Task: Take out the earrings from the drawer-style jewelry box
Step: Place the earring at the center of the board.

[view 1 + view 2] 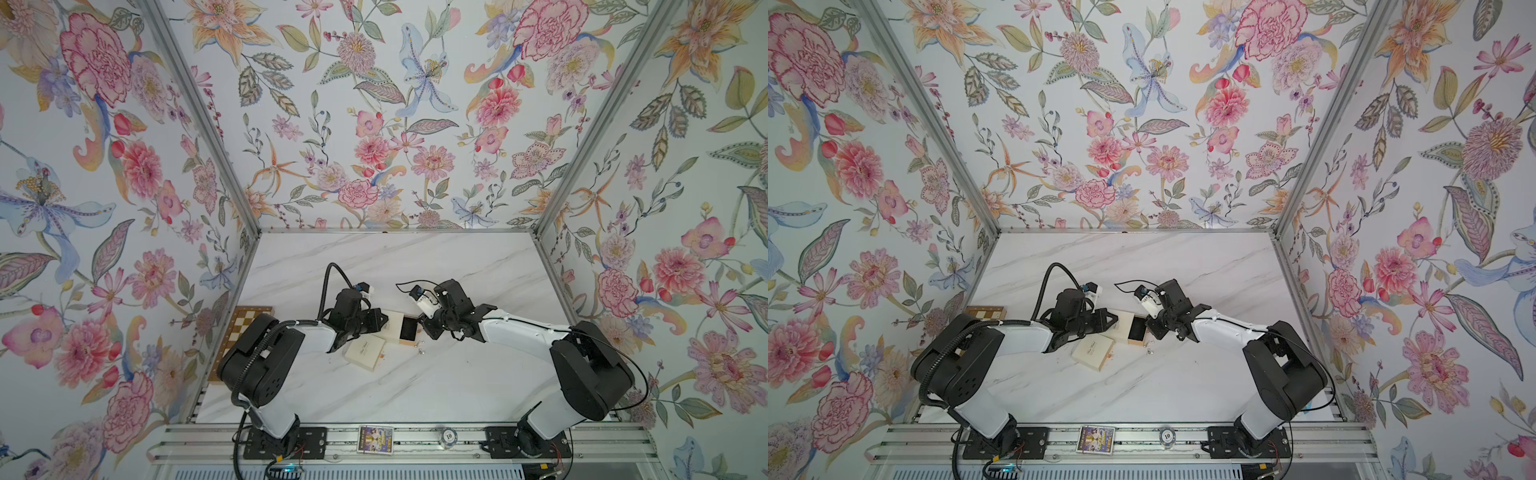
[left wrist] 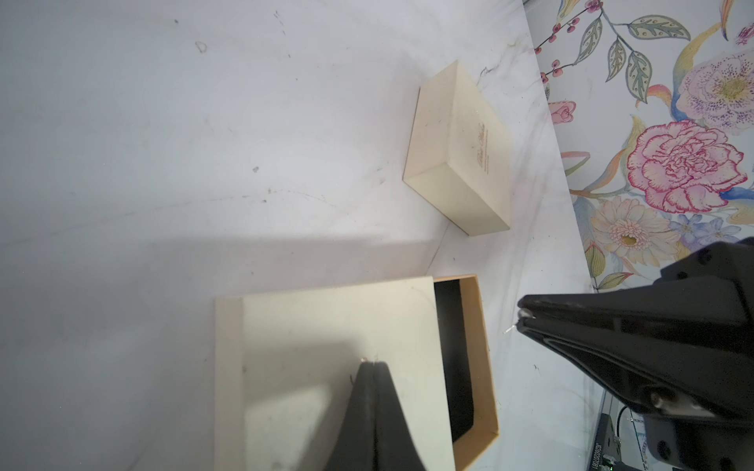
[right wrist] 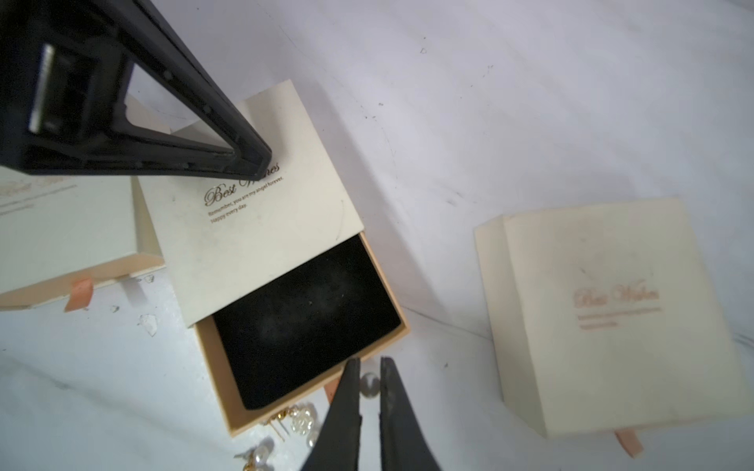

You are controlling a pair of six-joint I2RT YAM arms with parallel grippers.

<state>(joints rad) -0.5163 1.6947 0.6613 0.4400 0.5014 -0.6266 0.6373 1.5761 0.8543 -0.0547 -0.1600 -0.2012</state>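
The drawer-style jewelry box lies mid-table, its cream sleeve [image 3: 253,204] printed "Best Wishes" and its tan drawer [image 3: 228,387] pulled out, showing bare black lining [image 1: 409,328]. My left gripper [image 2: 369,367] is shut, its tip resting on the sleeve top [image 1: 392,326]. Just off the drawer's front, my right gripper [image 3: 369,367] is shut on a round pearl earring [image 3: 369,385]; in the left wrist view a white bead [image 2: 526,314] shows at its tip. More earrings [image 3: 302,420] lie on the table by the drawer front, seen in both top views [image 1: 420,347] [image 1: 1148,348].
A second closed cream box [image 1: 368,351] [image 1: 1094,352] sits just in front of the left gripper; the right wrist view shows closed cream boxes on either side [image 3: 612,314] [image 3: 61,236]. A chessboard [image 1: 245,328] lies at the left wall. A card [image 1: 375,439] and chip [image 1: 449,435] rest on the front rail.
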